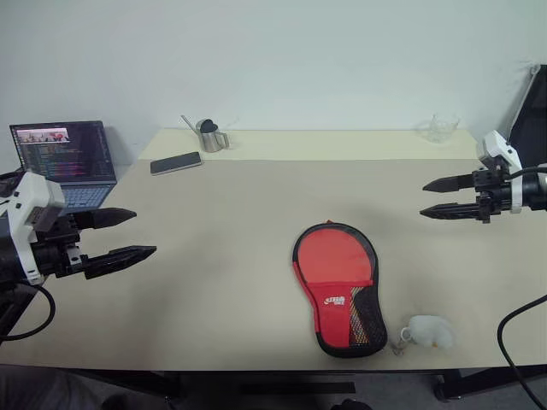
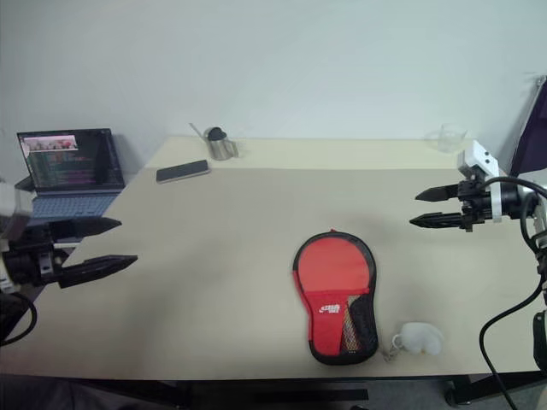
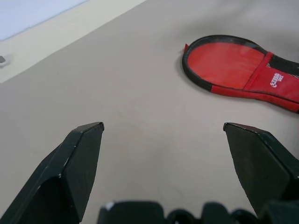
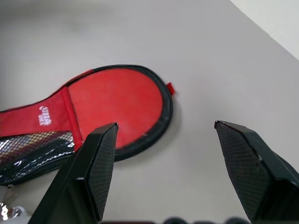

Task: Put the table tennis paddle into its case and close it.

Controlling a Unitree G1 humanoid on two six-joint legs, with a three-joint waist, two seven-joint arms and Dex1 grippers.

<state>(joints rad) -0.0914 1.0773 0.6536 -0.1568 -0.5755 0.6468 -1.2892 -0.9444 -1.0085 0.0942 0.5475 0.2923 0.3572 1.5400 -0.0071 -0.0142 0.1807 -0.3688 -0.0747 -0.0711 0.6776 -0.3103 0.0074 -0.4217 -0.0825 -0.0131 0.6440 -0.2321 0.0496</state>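
Even, soft, bright light fills the room. The case [image 1: 337, 286] casts only a faint shadow on the matte bench [image 1: 222, 256], with no glare. The laptop [image 1: 66, 160] screen glows. Wrist views look slightly soft.

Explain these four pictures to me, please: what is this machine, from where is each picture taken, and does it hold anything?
It is a two-armed robot. The two wide pictures come from its head, the two close ones from its wrists. The left gripper and right gripper hang open above the table, holding nothing. The red case lies flat, apparently closed, with a white fluffy charm beside it. At the far edge are a phone, a small metal jug and a glass bowl. A laptop stands left of the table.
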